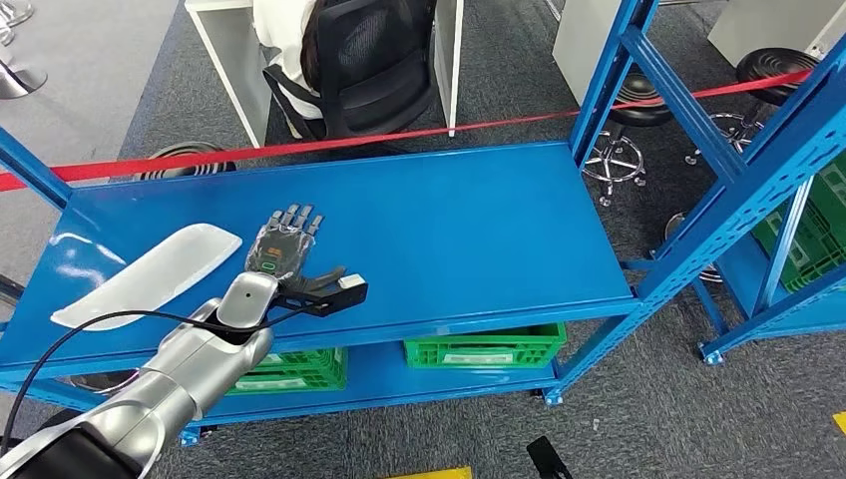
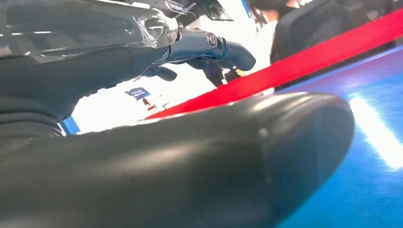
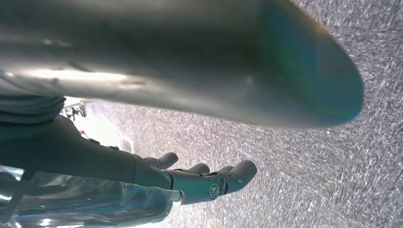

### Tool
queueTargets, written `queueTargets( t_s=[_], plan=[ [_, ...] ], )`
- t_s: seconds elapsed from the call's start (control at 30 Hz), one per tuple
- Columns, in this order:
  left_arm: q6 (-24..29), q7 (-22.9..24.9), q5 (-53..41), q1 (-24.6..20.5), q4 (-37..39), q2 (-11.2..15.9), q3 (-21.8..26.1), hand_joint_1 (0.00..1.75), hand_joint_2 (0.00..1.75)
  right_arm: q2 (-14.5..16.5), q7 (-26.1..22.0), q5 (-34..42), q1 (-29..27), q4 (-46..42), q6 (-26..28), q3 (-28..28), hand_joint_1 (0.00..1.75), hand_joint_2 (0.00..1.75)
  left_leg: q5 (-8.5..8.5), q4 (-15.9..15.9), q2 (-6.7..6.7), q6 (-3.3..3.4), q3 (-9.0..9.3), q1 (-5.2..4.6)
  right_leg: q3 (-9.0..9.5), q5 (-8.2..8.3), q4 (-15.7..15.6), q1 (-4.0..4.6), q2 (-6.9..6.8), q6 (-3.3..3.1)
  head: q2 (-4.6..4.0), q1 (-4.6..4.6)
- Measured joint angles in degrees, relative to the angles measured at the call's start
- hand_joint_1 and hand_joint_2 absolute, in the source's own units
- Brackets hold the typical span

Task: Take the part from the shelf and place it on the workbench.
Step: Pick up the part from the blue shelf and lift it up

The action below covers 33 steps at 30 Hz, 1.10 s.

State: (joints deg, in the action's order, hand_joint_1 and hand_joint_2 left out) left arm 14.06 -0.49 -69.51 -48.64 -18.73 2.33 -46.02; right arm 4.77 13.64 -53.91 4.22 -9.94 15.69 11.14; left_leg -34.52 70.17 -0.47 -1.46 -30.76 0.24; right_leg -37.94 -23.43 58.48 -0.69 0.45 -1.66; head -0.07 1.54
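Head view gives us the left robot hand (image 1: 287, 249) stretched out flat over the blue shelf (image 1: 449, 230), its fingers (image 1: 299, 218) spread and its thumb (image 1: 339, 284) jutting to the side, holding nothing. Just beside it, toward the shelf's left end, we see the white part (image 1: 150, 274), a long flat piece lying on the shelf top, apart from the fingers. From the right wrist camera we see the right robot hand (image 3: 190, 183) hanging over grey carpet (image 3: 309, 166), fingers loosely extended and empty. Beyond the shelf a red tape (image 1: 399, 138) runs across, and a person sits in a black chair (image 1: 364, 65). Green crates (image 1: 484, 347) sit on the lower shelf level.
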Motion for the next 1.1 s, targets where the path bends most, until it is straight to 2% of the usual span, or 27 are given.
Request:
queueTargets(
  t_s=[0.03, 0.07, 0.1, 0.13, 0.17, 0.23, 0.27, 0.3, 0.33, 0.4, 0.53, 0.67, 0.8, 0.97, 1.1],
  plan=[
    [0.0, 0.0, 0.0, 0.3, 0.0, -0.1, -0.1, 0.00, 0.00, 0.0, 0.0, 0.0, -0.2, 0.0, 0.0, 0.1, 0.00, 0.00, -2.46, 1.7, 0.09, -0.11, -1.90, 0.02, 1.33, -0.80, -0.4, -0.01, 0.19, -0.01, 0.00, -0.01],
    [0.0, 0.0, 0.0, 0.5, 0.0, -0.2, -0.3, 0.00, 0.00, 0.0, 0.0, 0.0, -0.4, 0.1, 0.0, 0.1, 0.00, 0.00, -5.04, 2.3, 0.12, -0.14, -3.54, 0.00, 2.61, -1.63, -0.6, 0.00, 0.39, -0.01, 0.00, 0.01],
    [0.0, -0.1, 0.0, 0.5, 0.0, -0.2, -0.4, 0.00, 0.00, 0.0, 0.0, 0.0, -0.5, 0.1, 0.0, 0.2, 0.00, 0.00, -6.84, 1.7, 0.14, -0.10, -4.85, -0.03, 3.81, -2.42, -0.8, 0.04, 0.57, 0.01, 0.00, 0.02],
    [0.0, -0.1, 0.0, 0.5, 0.0, -0.2, -0.5, 0.00, 0.00, 0.0, 0.0, 0.0, -0.6, 0.1, 0.0, 0.2, 0.00, 0.00, -7.05, 0.1, 0.13, 0.04, -5.78, -0.09, 4.92, -3.20, -0.8, 0.12, 0.76, 0.05, 0.00, 0.02],
    [0.0, -0.4, 0.1, 0.4, 0.0, -0.2, -0.6, 0.00, 0.00, 0.0, 0.0, 0.0, -0.6, 0.1, 0.0, 0.3, 0.00, 0.00, -5.12, -2.5, 0.12, 0.35, -6.36, -0.21, 5.99, -3.97, -0.8, 0.28, 0.91, 0.09, 0.00, 0.02],
    [0.0, -1.7, 0.5, 0.5, 0.0, -0.2, -0.6, 0.00, 0.00, 0.1, 0.0, 0.0, -0.6, 0.1, 0.0, 0.3, 0.00, 0.00, 3.94, -9.2, -0.11, 1.44, -6.88, -0.70, 7.74, -5.49, -0.8, 0.52, 1.17, 0.26, 0.00, -0.04],
    [0.0, -2.5, 0.6, 0.5, 0.0, -0.3, -0.6, 0.00, 0.00, 0.1, -0.1, 0.0, -0.7, 0.1, 0.0, 0.4, 0.00, 0.00, 7.85, -11.5, -0.24, 1.92, -6.82, -0.95, 8.31, -6.17, -0.8, 0.65, 1.30, 0.48, -0.01, -0.02],
    [0.0, -3.1, 0.6, 0.5, 0.0, -0.4, -0.5, 0.00, 0.00, 0.2, -0.1, 0.0, -0.7, 0.1, 0.0, 0.5, 0.00, 0.00, 10.33, -12.7, -0.38, 2.29, -6.74, -1.18, 8.63, -6.72, -0.9, 0.65, 1.42, 0.79, -0.01, 0.04],
    [0.0, -3.4, 0.3, 0.4, -0.2, -0.5, -0.6, 0.00, 0.00, 0.3, -0.1, 0.0, -0.6, 0.2, 0.0, 0.6, 0.00, 0.00, 10.74, -12.9, -0.54, 2.47, -6.62, -1.33, 8.90, -7.12, -1.0, 0.70, 1.52, 1.14, -0.01, 0.12],
    [0.1, -3.4, -0.5, -0.1, -0.6, -1.0, -0.6, 0.00, 0.00, 0.4, -0.2, 0.0, -0.5, 0.1, -0.1, 0.7, 0.00, 0.00, 10.48, -13.3, -0.52, 2.69, -5.94, -1.29, 9.16, -7.38, -1.4, 0.63, 1.40, 1.68, 0.00, 0.25],
    [-1.0, -3.6, -1.7, 0.6, -1.5, -2.3, -0.7, 0.00, 0.00, 0.5, -0.3, 0.4, -0.4, 0.1, 0.0, 1.2, 0.00, 0.00, 10.75, -13.7, -0.76, 2.54, -5.31, -1.14, 10.00, -6.61, -2.1, 0.85, 1.03, 1.41, 0.00, 0.14],
    [-1.7, -3.7, -2.3, 2.4, -3.4, -2.8, -0.7, 0.00, 0.00, 0.5, -0.5, 0.5, -1.0, 0.2, 0.1, 1.8, 0.00, 0.00, 10.24, -13.6, -0.89, 2.63, -5.10, -1.27, 10.57, -6.70, -2.3, 0.74, 1.00, 1.53, 0.00, 0.13],
    [-2.6, -3.1, -3.4, 4.9, -6.0, -2.7, -0.7, 0.00, 0.00, 0.6, -0.8, 0.7, -1.8, 0.3, 0.2, 2.3, 0.00, 0.00, 8.47, -13.6, -0.93, 2.85, -3.93, -1.40, 12.12, -8.61, -3.1, 0.64, 0.99, 1.80, 0.00, 0.14],
    [-5.0, -0.6, -4.7, 5.5, -14.6, -1.5, -0.2, 0.00, 0.00, 0.8, -0.9, 1.2, -1.9, 0.4, 0.9, 3.3, 0.00, 0.00, 8.39, -13.3, -1.00, 2.87, -3.54, -1.46, 12.89, -9.12, -3.4, 0.66, 0.98, 1.78, 0.00, 0.14],
    [-7.8, 1.1, -5.4, 8.9, -25.0, 1.0, 1.0, 0.00, 0.00, 0.8, -0.8, 1.2, -1.9, 0.4, 1.0, 4.0, 0.00, 0.00, 8.39, -13.3, -0.97, 2.87, -3.24, -1.45, 13.20, -9.12, -3.3, 0.70, 0.99, 1.78, 0.00, 0.15]
  ],
)
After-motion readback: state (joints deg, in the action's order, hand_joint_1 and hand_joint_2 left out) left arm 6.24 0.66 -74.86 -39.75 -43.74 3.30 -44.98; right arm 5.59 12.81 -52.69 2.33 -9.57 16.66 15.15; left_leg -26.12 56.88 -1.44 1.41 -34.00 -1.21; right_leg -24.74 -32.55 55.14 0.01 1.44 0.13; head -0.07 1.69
